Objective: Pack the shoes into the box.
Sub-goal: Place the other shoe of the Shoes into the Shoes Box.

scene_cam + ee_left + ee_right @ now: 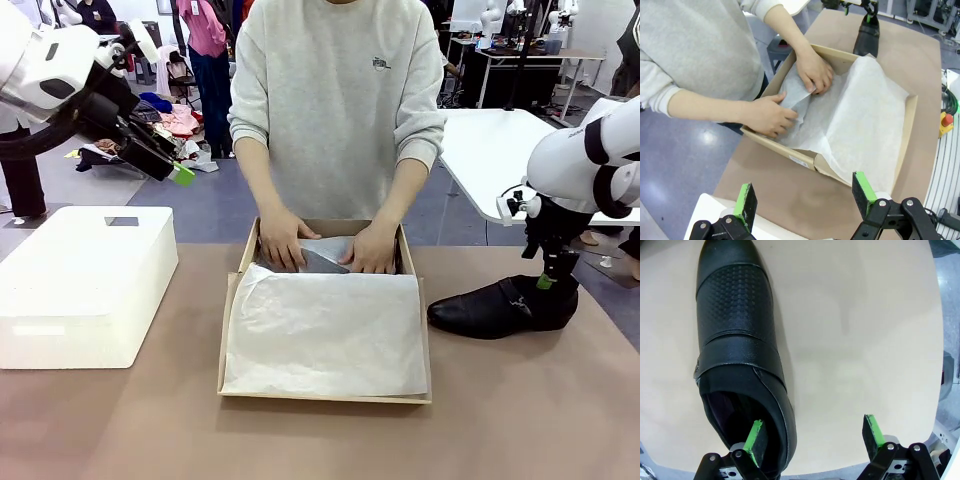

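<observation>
Beside the cardboard box [325, 398], the right gripper [812, 427] stands spread over a glossy shoe [735, 315].

person's hands [815, 70] on tissue [865, 115] in box [790, 155] | shoe [866, 40] beside box | left tool [804, 192] jaws spread

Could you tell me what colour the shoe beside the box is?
The shoe is black, clearest in the right wrist view.

Glossy leather shoe [740, 335], cardboard box [232, 320], crinkled tissue paper [325, 330].
</observation>
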Robot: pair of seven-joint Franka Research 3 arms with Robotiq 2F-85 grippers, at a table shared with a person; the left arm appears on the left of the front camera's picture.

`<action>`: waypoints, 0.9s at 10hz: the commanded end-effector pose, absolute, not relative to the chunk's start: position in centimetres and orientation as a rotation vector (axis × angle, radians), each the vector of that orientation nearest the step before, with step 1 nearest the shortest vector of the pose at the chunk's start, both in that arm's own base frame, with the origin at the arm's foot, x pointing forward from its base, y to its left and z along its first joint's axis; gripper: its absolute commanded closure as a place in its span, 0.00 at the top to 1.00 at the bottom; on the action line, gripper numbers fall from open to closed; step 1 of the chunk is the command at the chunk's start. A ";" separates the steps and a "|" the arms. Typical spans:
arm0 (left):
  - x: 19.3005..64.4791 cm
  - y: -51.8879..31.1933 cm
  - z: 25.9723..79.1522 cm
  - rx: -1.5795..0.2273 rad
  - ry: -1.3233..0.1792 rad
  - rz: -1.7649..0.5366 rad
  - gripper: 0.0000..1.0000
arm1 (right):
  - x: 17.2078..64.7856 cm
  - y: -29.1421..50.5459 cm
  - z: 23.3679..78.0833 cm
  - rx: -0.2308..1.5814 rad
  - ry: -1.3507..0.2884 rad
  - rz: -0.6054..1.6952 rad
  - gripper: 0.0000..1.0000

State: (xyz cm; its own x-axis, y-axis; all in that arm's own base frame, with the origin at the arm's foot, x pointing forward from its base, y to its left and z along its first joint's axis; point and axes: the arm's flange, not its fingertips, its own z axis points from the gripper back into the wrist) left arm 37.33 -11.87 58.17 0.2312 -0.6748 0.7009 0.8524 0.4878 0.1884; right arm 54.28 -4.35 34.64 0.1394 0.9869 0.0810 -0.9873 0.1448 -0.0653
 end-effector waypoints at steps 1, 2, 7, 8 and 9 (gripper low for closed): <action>37.5 -11.7 58.1 -0.272 -0.823 -1.079 1.00 | 55.0 -4.8 34.0 0.029 -0.142 1.449 1.00; 37.5 -11.7 58.1 -0.272 -0.823 -1.079 1.00 | 55.1 -4.8 33.7 0.046 -0.131 1.450 1.00; 37.5 -11.7 58.1 -0.272 -0.823 -1.079 1.00 | 55.6 -4.6 32.7 0.086 -0.073 1.452 0.84; 37.5 -11.7 58.1 -0.272 -0.823 -1.079 1.00 | 55.6 -4.6 32.7 0.093 -0.061 1.450 0.65; 37.5 -11.7 58.1 -0.272 -0.823 -1.079 1.00 | 55.6 -4.6 32.7 0.108 -0.057 1.450 0.47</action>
